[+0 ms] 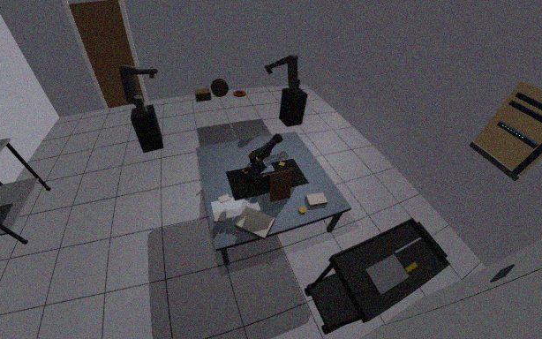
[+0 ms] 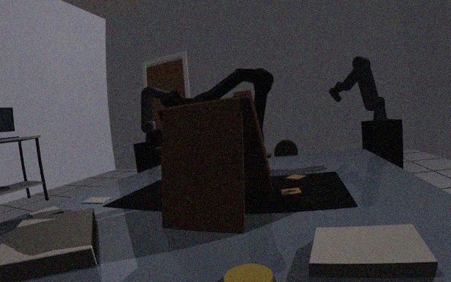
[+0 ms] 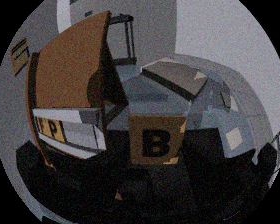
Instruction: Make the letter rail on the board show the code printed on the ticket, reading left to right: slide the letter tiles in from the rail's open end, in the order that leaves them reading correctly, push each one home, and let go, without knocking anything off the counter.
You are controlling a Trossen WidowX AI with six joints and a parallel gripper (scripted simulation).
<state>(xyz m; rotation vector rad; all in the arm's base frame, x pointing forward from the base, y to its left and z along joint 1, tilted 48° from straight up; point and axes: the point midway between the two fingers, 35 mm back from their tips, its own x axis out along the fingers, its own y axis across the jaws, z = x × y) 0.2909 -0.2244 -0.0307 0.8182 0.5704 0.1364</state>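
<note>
My gripper [image 3: 156,143] is shut on the B tile [image 3: 156,140], which shows its letter upright in the wrist view. The tile is to the right of the rail [image 3: 81,114] and apart from it. At the rail's left part stand a P tile [image 3: 54,130] and, left of it, a partly cut-off tile that looks like F. The rail's right part holds no visible tile. The brown board [image 3: 71,70] [image 2: 203,169] [image 1: 280,186] shows its back in the top and exterior views and hides the fingers in the exterior view. Two loose tiles lie flat on the mat. The ticket's code is not readable.
The black mat [image 1: 244,190] [image 2: 316,200] lies under the board. A large book-like block [image 1: 254,222] [image 2: 56,231], loose papers [image 1: 222,208], a pale box [image 1: 316,199] [image 2: 368,244] and a yellow disc [image 1: 302,210] [image 2: 248,273] are on the counter.
</note>
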